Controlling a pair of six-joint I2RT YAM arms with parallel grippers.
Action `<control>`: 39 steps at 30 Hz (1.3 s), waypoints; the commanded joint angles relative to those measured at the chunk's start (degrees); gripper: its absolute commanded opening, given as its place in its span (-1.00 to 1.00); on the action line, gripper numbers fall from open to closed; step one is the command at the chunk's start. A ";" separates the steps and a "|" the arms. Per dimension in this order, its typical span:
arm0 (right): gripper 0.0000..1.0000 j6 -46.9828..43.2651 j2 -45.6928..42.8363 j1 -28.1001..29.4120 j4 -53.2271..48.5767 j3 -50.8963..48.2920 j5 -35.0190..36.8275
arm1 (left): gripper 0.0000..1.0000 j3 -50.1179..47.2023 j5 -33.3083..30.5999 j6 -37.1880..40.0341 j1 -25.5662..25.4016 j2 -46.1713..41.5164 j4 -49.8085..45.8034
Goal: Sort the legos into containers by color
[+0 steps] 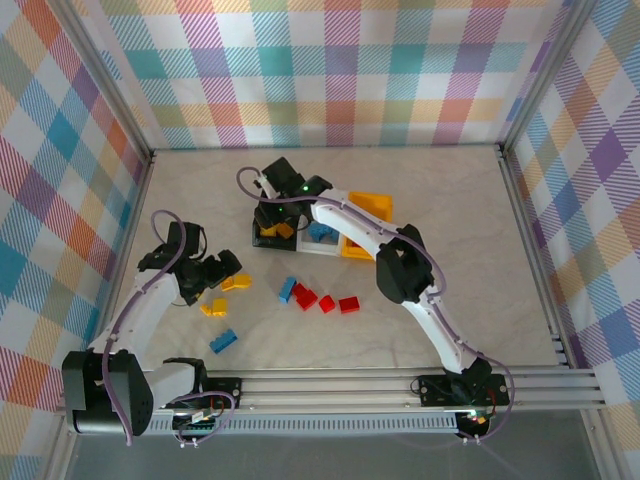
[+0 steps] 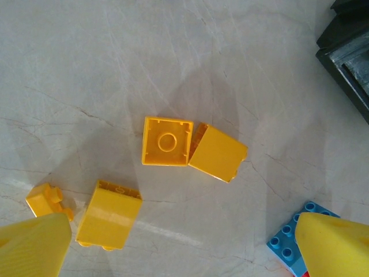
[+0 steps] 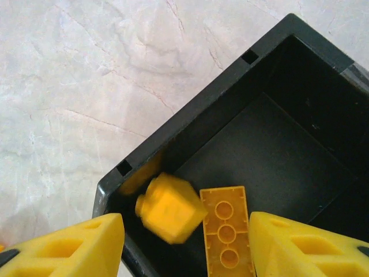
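Pale marbled tabletop (image 1: 480, 250), plaid cloth walls (image 1: 300, 70), aluminium frame rail (image 1: 400, 375)

Small yellow brick (image 3: 171, 208) in black bin (image 3: 190, 124): blurred, edges soft. Long yellow brick (image 3: 226, 231) beside it runs off the bottom edge. Left wrist view: blue brick (image 2: 286, 238) partly hidden behind yellow fingertip (image 2: 334, 245).

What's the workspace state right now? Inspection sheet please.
surface: marbled tabletop, no spills seen.
job's things: black bin holds two yellow bricks; white bin holds a blue brick; yellow-orange bin partly under the right arm. Loose: four yellow legos, two blue legos, red legos.
clutter: nothing seen.
grippers: left gripper open above the loose yellow ones; right gripper open over the black bin.
cables: purple cables along both arms.
surroundings: plaid cloth walls, aluminium frame.
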 commanded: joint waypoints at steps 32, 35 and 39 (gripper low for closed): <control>0.19 8.32 -44.53 2.39 14.92 -56.94 -7.18 | 0.82 10.61 -1.47 3.20 -4.35 29.70 8.22; 0.19 8.28 -45.03 2.39 14.69 -57.34 -6.66 | 0.77 10.70 0.23 2.33 -5.22 30.48 9.33; 0.19 8.24 -45.06 2.39 14.48 -57.43 -6.23 | 0.75 10.81 1.52 1.04 -8.57 30.38 9.81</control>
